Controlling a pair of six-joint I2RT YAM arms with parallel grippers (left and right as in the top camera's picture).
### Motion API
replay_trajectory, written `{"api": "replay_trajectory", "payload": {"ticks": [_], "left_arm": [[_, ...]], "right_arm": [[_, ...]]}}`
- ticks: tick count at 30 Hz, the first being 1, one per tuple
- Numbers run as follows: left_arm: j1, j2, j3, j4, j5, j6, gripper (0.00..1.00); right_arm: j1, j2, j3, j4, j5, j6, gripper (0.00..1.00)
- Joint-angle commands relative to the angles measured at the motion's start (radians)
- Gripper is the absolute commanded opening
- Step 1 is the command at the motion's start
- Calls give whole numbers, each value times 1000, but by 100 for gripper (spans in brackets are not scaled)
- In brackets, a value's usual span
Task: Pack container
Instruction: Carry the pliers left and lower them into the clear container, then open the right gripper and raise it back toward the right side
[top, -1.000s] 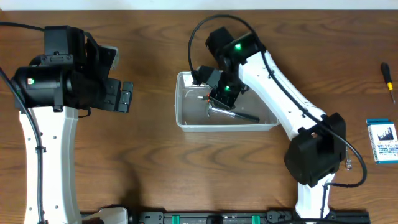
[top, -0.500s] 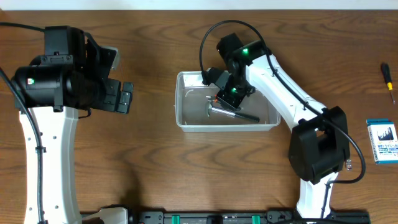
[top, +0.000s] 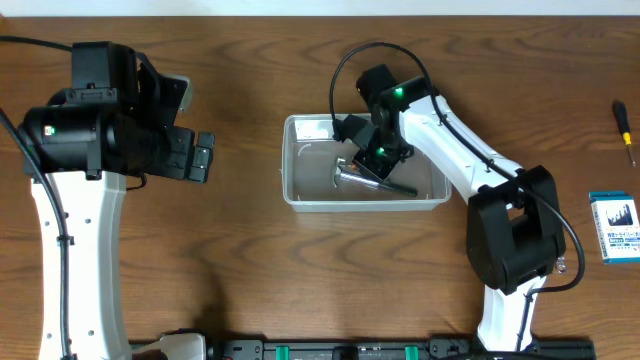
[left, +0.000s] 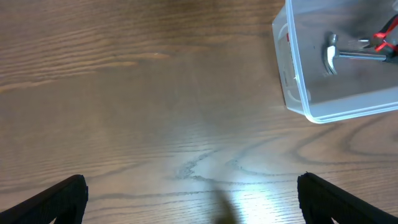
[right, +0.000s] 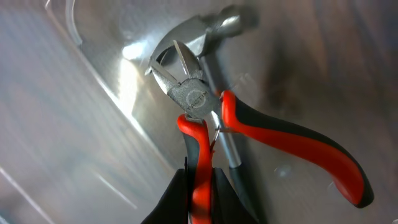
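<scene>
Likely robotics lab, white robot arm, wooden table

White arms with black joints, black cables, green lights.

clear container holds a hammer, near the middle

Left pincer spread wide, right pincer clamped tight, right arm stretched forward and leftward
</scene>
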Motion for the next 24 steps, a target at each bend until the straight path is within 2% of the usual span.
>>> {"api": "replay_trajectory", "payload": {"ticks": [1,19,21,24], "left_arm": [[-4,-5,6,-3,-11,-13,98],[-4,-5,6,-7,-11,-13,98],[-4,-5,6,-7,-11,-13,98],[-4,-5,6,-7,-11,-13,98]], "right_arm": [[-14,-7,-6,19,-15,32,2],[-40,92,-6,46,-15,50,1],[-42,92,-6,47,-14,50,2],[-43,92,-6,46,-14,50,11]]}}
